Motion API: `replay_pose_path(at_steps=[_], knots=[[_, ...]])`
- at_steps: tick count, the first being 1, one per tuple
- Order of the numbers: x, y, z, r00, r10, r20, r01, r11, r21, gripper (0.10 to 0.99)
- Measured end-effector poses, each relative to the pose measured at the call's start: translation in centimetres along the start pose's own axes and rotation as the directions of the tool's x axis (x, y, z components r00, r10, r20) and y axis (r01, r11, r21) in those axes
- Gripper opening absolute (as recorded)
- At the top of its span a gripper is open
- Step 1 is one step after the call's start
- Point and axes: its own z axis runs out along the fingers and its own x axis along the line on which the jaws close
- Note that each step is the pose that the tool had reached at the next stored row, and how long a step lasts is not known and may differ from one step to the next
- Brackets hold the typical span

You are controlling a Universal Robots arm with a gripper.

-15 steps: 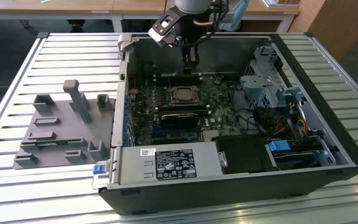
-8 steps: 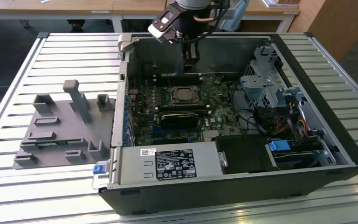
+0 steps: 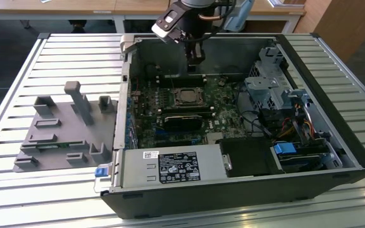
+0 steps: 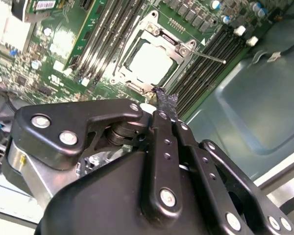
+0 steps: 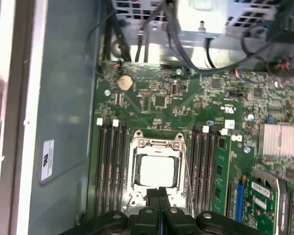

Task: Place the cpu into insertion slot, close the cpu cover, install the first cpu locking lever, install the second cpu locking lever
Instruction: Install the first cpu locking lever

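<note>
No legible text — white sticker on case wall, black label on power supply.

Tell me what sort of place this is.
Probably a robotics lab or test bench for computer assembly. An open desktop computer case lies on a slatted metal table, a grey parts fixture sits beside it, and the arm's hand hangs over the motherboard. Wooden desks stand behind.

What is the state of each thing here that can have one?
cpu, seated flat.
cpu cover, closed over the cpu.
locking lever, sticking out sideways, apparently unlatched.
gripper, shut, holding nothing.
computer case, open.
</note>
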Motion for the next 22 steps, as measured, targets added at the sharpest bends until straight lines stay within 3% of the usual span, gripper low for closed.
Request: replay_pose_path(at_steps=[5,12,16,22], knots=[[0.00,0.00,0.04,0.9964,-0.085,0.0002,0.085,0.9964,0.002,0.106],[0.02,-0.04,0.05,0.9874,-0.158,-0.0003,0.158,0.9874,0.003,0.106],[0.02,-0.05,0.08,0.9739,-0.227,-0.0021,0.227,0.9739,0.003,0.106],[0.02,-0.05,0.09,0.9454,-0.326,-0.0048,0.326,0.9454,0.004,0.106]])
